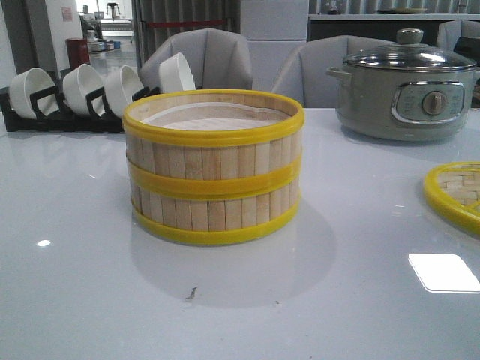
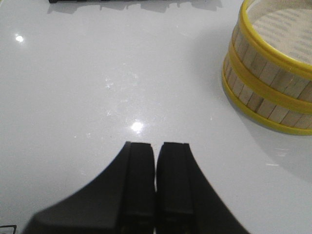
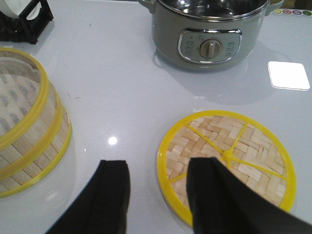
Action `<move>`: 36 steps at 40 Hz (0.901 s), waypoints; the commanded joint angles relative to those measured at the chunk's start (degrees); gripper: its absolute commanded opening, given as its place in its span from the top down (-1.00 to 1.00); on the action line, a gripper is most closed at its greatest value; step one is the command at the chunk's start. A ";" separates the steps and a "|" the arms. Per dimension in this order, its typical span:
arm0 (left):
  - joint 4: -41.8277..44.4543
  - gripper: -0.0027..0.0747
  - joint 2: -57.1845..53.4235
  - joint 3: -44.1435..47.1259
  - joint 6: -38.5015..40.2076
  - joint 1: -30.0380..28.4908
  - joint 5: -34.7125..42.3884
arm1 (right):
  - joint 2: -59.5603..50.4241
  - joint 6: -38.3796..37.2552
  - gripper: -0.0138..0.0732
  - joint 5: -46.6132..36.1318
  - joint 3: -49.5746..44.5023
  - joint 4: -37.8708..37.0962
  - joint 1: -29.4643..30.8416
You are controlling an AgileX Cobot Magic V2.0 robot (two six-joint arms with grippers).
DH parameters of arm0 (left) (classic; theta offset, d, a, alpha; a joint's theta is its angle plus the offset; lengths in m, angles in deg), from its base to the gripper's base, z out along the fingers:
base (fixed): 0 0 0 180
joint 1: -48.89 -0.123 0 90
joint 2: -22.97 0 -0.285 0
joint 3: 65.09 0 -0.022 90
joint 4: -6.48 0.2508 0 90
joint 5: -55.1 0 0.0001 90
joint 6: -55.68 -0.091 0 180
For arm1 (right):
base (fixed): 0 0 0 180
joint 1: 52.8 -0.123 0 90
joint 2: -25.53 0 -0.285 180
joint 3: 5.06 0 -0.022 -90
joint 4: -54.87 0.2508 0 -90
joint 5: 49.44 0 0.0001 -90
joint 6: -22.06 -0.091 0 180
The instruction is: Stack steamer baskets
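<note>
While the two steamer baskets [image 1: 214, 166] are seen stacked one directly on the other near the middle of the white table [image 1: 360, 225], neither is gripped by either claw. The upper basket [image 1: 214, 139] is seated squarely on the lower basket [image 1: 215, 212], their yellow rims meeting in a band halfway up the stack, and a white liner [image 1: 206, 117] is visible inside the upper one. In the left wrist view the stack [image 2: 270, 73] is found ahead of the left gripper [image 2: 156, 161] and off to one side, well apart from it; the black fingers [image 2: 139, 185] are pressed together with only a hairline slit between them, and nothing is held. In the right wrist view the stack [image 3: 29, 126] is placed to one side of the right gripper [image 3: 158, 187], apart from it. The right fingers [image 3: 112, 190] are partly open, with nothing grasped between them. A flat woven lid [image 3: 229, 161] with a yellow rim is lying on the table just past the other right fingertip, partly covered by it in the view. Further ahead of that gripper an electric pot [image 3: 207, 36] with a dial is set. Beyond the stack, a black rack [image 1: 67, 112] of white bowls [image 1: 82, 86] is stood at the table's far edge.
</note>
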 commanded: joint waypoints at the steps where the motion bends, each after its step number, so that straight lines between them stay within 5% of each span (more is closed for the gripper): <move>1: 0.00 0.72 -0.29 -1.34 0.48 0.48 4.71 | -0.33 0.00 -0.22 -3.91 1.99 0.07 0.18; 16: 0.00 0.72 -0.29 -1.34 0.48 0.48 4.81 | -0.33 0.00 -0.18 -3.62 1.99 0.07 0.18; 23: 0.00 0.72 -0.29 -1.34 0.48 0.48 4.81 | -0.33 0.00 0.66 -0.68 1.99 0.07 0.18; 36: 0.00 0.72 -0.29 -1.34 0.48 0.48 4.81 | -0.33 0.00 0.48 4.17 1.87 0.07 0.18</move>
